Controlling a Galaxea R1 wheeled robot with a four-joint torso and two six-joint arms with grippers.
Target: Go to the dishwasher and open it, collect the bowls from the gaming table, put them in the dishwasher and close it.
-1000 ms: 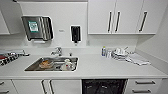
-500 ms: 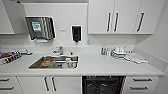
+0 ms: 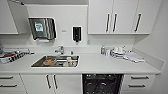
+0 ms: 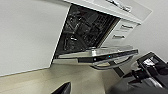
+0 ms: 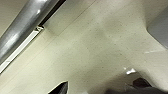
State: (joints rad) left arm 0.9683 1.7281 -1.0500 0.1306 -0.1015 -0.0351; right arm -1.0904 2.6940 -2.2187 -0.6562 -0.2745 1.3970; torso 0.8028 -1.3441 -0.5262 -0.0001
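Observation:
The dishwasher (image 3: 102, 83) stands open under the white counter, to the right of the sink, and its dark inside shows the racks. In the left wrist view its steel door (image 4: 100, 53) hangs folded down below the dark rack space (image 4: 85, 27), a short way off from my left gripper (image 4: 63, 89). A dark part of my right gripper (image 5: 60, 89) shows over pale speckled floor. The bowls and the gaming table are out of view.
The white counter (image 3: 100, 65) holds a steel sink (image 3: 56, 61) with an orange item in it, crockery (image 3: 118, 52) at the right and clutter at the left. White wall cabinets (image 3: 120, 16) hang above. A shiny steel bar (image 5: 25, 22) crosses the right wrist view.
The whole head view has drifted slightly, so the camera has moved a little. The dishwasher stays open and nothing on the counter has shifted.

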